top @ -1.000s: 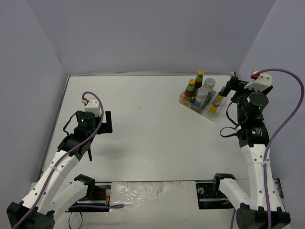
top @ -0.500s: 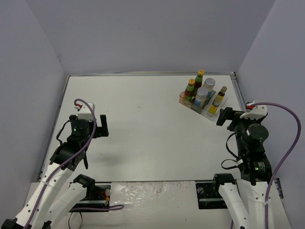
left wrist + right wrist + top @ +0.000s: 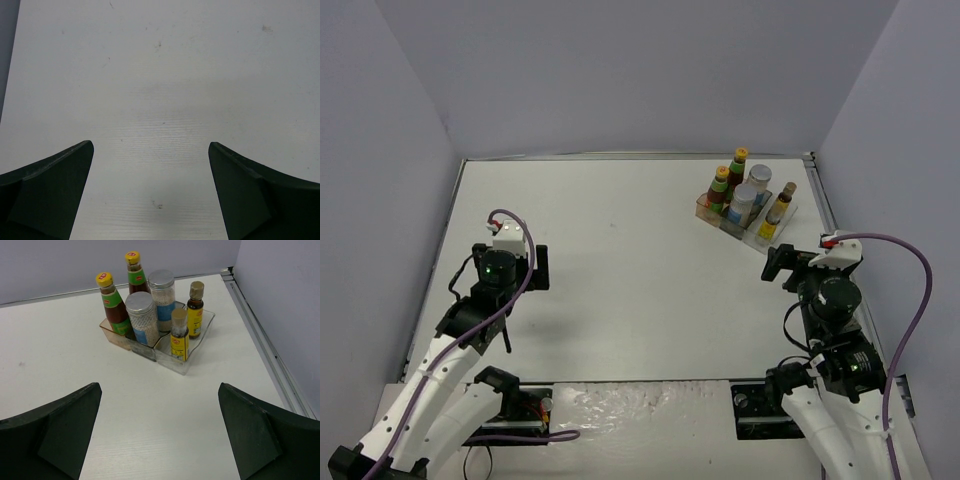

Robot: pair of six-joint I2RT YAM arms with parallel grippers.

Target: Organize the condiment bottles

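Clear plastic is walling in all six condiment bottles (image 3: 161, 295) now. The tray (image 3: 172, 365) is sitting at the far right of the table (image 3: 620, 250), and the bottles are standing upright inside it in pairs. The two red sauce bottles (image 3: 111, 302) are occupying the orange-tinted end on the left. The two white jars (image 3: 141, 315) are standing in the middle, and the two slim brown bottles (image 3: 179, 335) are filling the right-hand end.

A second ago my right gripper (image 3: 775, 262) was reaching up against the tray's right side, next to the rear brown bottle. I am now drawing it back toward my base, well apart from the tray, jaws spread wide and carrying nothing. My left gripper (image 3: 150, 145) is likewise gaping wide and empty over bare tabletop on the left. It is drifting only slightly, a little nearer its own base.

I am taking that retreat to mean the last bottle is placed. Nothing is lying loose on the table, so I am judging the sorting finished. Only the parking of both arms seems to be remaining.
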